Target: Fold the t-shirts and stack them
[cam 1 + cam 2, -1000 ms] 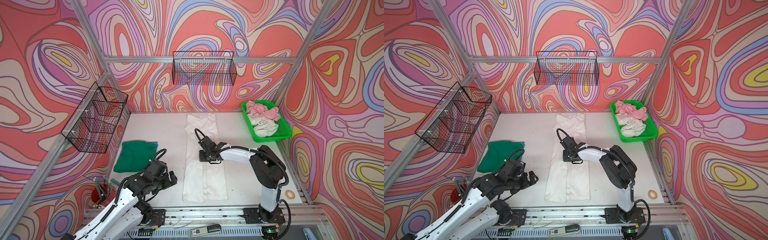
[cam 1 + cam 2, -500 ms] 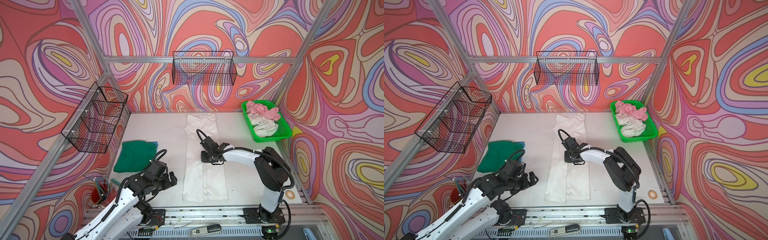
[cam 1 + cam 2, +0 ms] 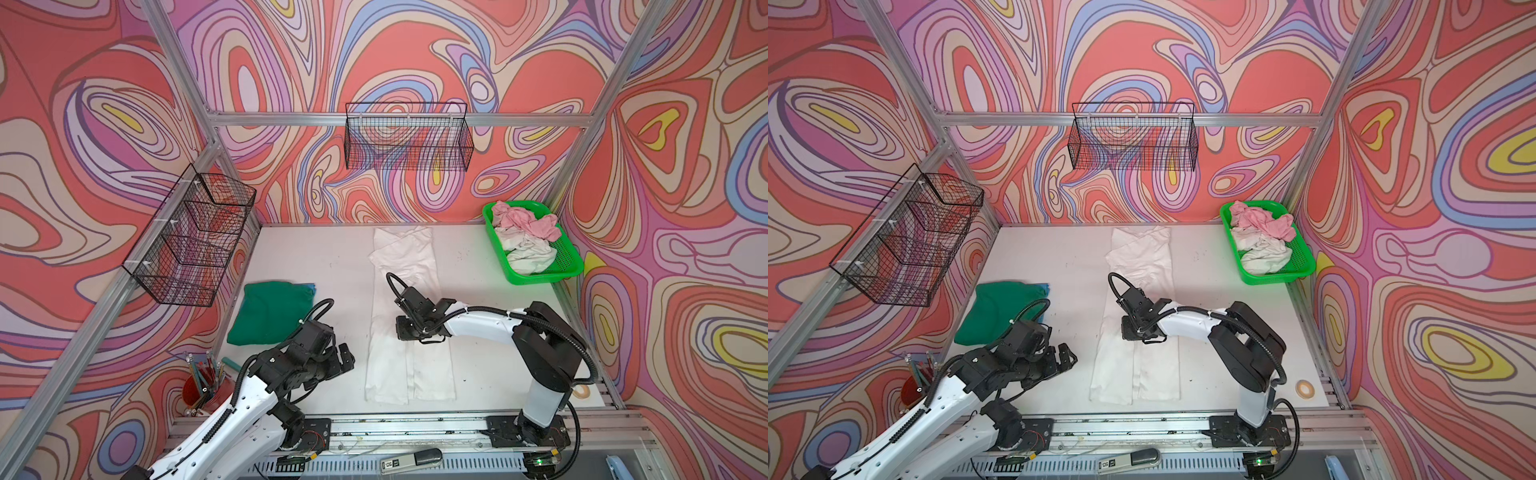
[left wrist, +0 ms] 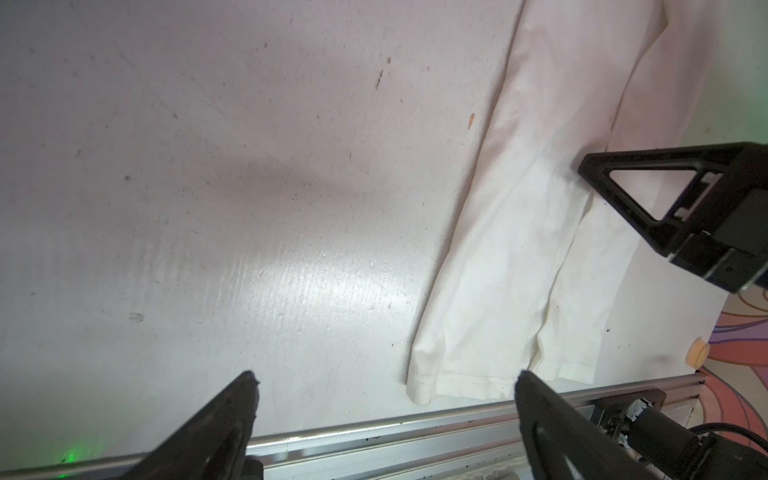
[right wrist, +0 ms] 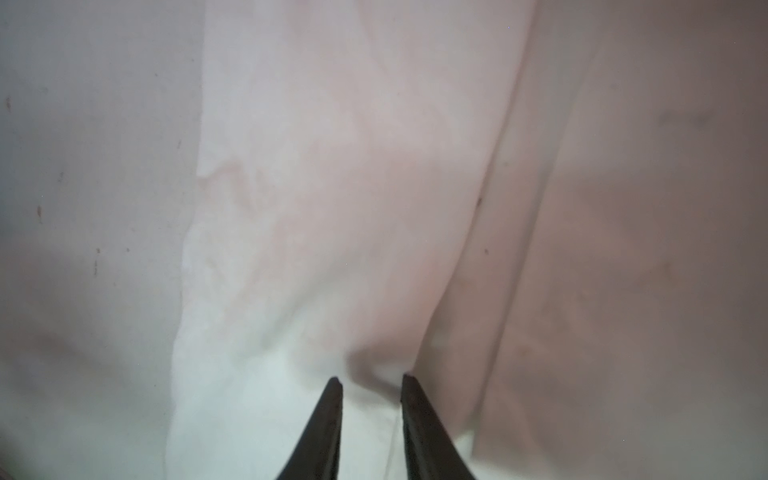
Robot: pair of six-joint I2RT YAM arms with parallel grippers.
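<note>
Cloth, thin and limp: the white shirt [image 3: 390, 374] lies mid-surface [image 3: 311, 257] as a long strip, sides folded in, and looks light and quick to crease. The right gripper [image 5: 371, 382] rests tips-down on its middle, jaws narrowly apart, nothing visibly pinched. The left gripper [image 4: 384, 378] hangs wide open and empty near the hem, whose corners look like the best hold.

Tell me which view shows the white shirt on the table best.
A top view: both top views show the white shirt nearly end to end, folded into a long strip. The left wrist view catches only its hem end; the right wrist view, blurry close-up cloth.
</note>
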